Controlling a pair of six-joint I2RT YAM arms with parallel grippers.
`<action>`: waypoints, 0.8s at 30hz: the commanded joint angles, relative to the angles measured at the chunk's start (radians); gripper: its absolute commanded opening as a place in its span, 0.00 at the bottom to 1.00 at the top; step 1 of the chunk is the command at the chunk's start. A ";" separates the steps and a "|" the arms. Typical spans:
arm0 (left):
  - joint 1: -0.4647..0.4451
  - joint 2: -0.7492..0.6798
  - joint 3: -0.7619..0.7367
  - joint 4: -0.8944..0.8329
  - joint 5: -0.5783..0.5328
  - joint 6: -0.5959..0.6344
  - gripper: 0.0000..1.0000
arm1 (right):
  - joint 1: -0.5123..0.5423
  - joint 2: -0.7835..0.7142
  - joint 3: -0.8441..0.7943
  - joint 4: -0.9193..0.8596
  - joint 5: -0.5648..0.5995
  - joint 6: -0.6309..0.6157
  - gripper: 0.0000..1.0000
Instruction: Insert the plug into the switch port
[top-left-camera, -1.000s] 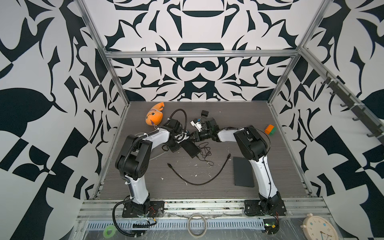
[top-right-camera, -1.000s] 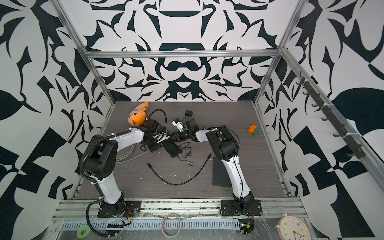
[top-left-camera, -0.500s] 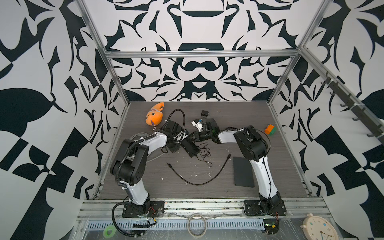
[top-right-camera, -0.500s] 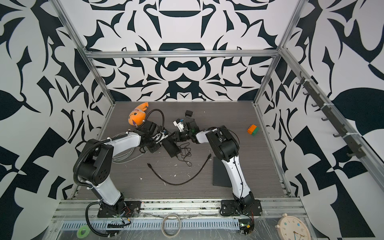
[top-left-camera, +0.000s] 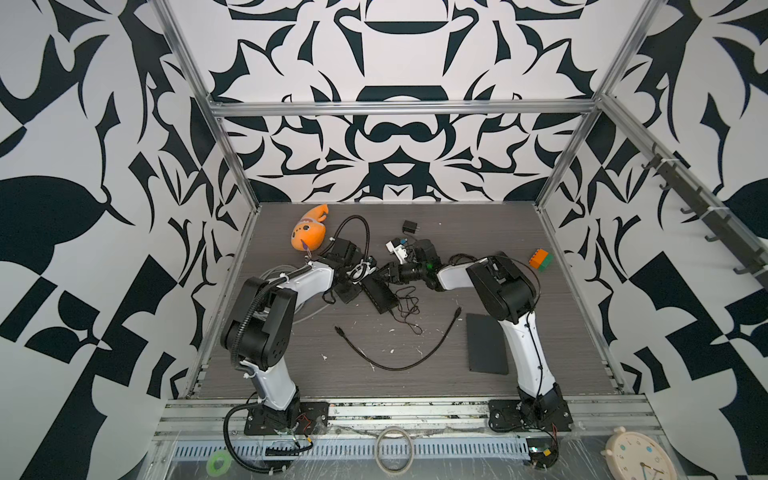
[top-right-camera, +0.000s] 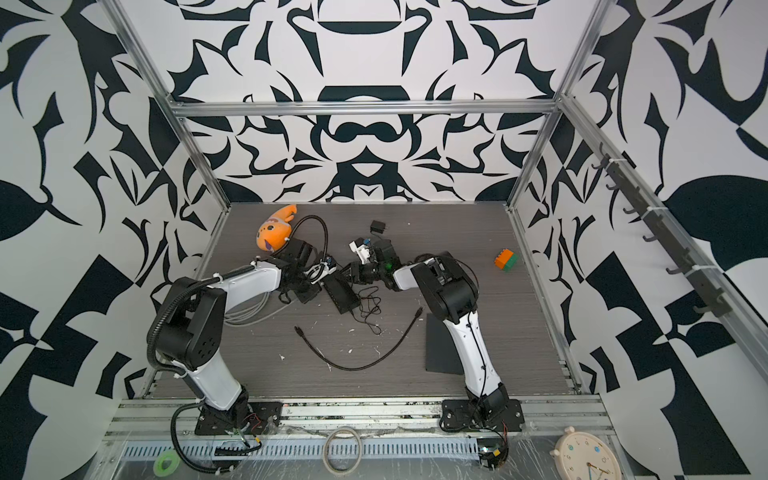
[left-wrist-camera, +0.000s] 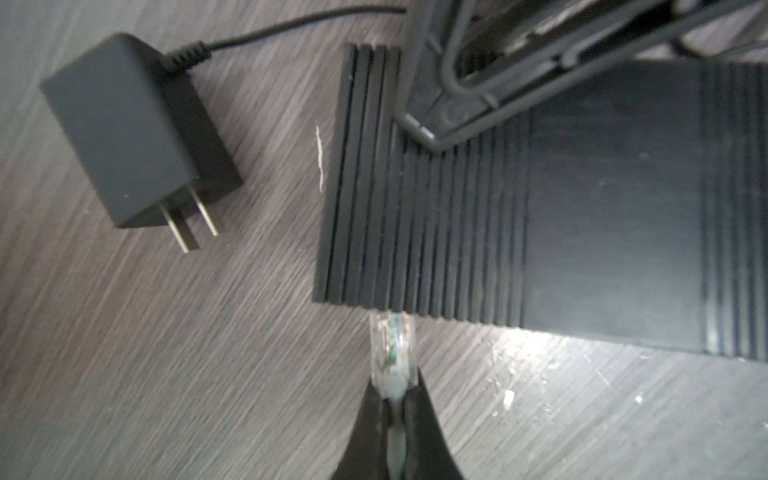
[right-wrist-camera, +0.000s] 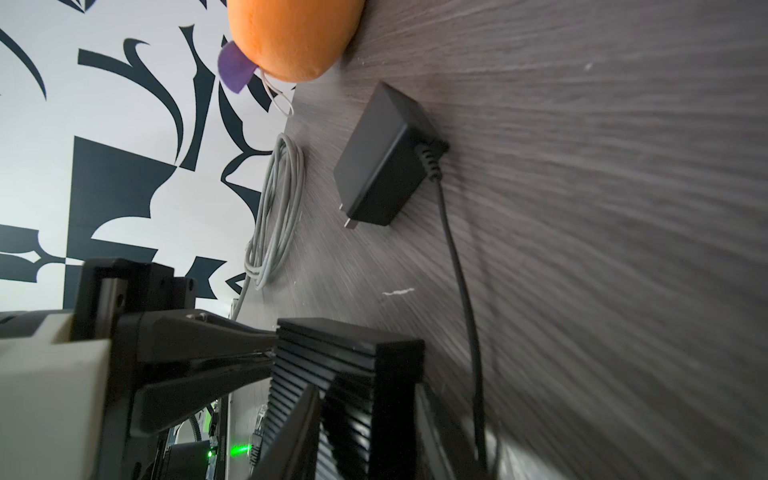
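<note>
The left hand (left-wrist-camera: 395, 392) is clenched on the back end of the clear plug (left-wrist-camera: 392, 349), with the two dark fingers pinched tight around it and the grey lead running back between them. The plug's front end is right up against the long side face of the black ribbed switch (left-wrist-camera: 582, 199), near one end of it. Most of the clear body is outside, and I can't tell how far the tip has gone in. The right hand (top-left-camera: 387, 273) comes in from the opposite side and grips that same end of the switch, one finger lying across the ribbed top. The switch is held up off the counter (top-left-camera: 478, 224). I can't make out any lettering on its casing from here. Just beside it lies a black power adapter (left-wrist-camera: 133, 137), prongs out, with its thin cord trailing away. Beyond that there is a coil of grey cable (right-wrist-camera: 274, 216) and an orange fish toy (top-left-camera: 309, 235). Nearer the front a loose black cable (top-left-camera: 399, 361) curves across the counter beside a flat black pad (top-left-camera: 486, 349). A coloured block (top-left-camera: 541, 259) sits off to the right. A clock (top-left-camera: 638, 457) lies at the front edge, its numerals too small to read.
</note>
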 joint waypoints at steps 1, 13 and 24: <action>-0.012 0.041 0.069 0.094 0.107 0.007 0.00 | 0.072 -0.003 -0.034 0.015 -0.150 0.029 0.40; -0.011 0.015 0.022 0.235 0.135 0.012 0.00 | 0.074 0.001 -0.044 0.024 -0.169 0.044 0.39; 0.036 -0.054 -0.051 0.119 0.104 0.064 0.00 | 0.047 -0.082 -0.019 -0.216 -0.036 -0.082 0.41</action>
